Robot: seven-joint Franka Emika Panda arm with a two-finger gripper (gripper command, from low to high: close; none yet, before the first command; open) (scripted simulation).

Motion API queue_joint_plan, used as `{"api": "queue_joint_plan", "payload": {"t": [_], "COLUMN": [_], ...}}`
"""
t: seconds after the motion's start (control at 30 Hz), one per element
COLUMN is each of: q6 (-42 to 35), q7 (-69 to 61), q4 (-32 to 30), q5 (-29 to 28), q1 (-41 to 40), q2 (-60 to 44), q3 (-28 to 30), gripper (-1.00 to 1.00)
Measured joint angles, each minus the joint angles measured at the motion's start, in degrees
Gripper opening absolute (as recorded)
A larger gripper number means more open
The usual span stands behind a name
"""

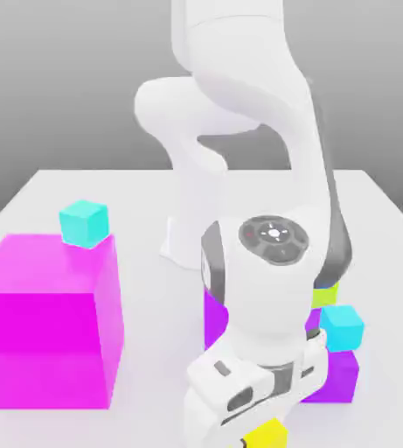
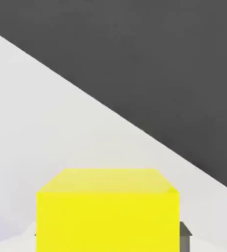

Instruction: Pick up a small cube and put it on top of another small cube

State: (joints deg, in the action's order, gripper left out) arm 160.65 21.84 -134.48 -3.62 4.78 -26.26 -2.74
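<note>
A small yellow cube (image 1: 270, 434) is held up off the white table (image 1: 143, 201), directly under the hand. My gripper (image 1: 255, 427) is shut on it. In the hand view the yellow cube (image 2: 108, 211) sits between the fingers, with a grey fingertip (image 2: 185, 235) pressed against one side. One small cyan cube (image 1: 84, 222) rests on top of a big magenta cube (image 1: 47, 324) on the exterior view's left. Another small cyan cube (image 1: 341, 326) rests on a purple cube (image 1: 337, 378) on the exterior view's right.
A lime cube (image 1: 324, 293) peeks out behind the arm's wrist, and a purple block (image 1: 214, 320) shows behind the forearm. The arm's base (image 1: 187, 236) stands mid-table. In the hand view the table's edge (image 2: 135, 129) runs diagonally, with dark floor beyond.
</note>
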Motion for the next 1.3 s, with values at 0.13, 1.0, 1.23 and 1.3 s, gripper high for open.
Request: {"api": "queue_joint_plan", "payload": {"t": [0.13, 1.0, 1.23, 1.3], "q6": [-5.52, -45.62, -39.22, -39.22], "q7": [-0.75, 45.01, 48.29, 48.29], "q4": [-1.37, -14.92, -22.29, -22.29], "q5": [0.99, -1.1, -0.93, -0.93], "q1": [-0.46, -24.44, -27.4, -27.4], "q2": [6.9, 60.77, 61.78, 61.78], "q3": [-0.66, 9.21, 9.92, 9.92], "gripper": [-1.0, -1.0, 1.0, 1.0]}}
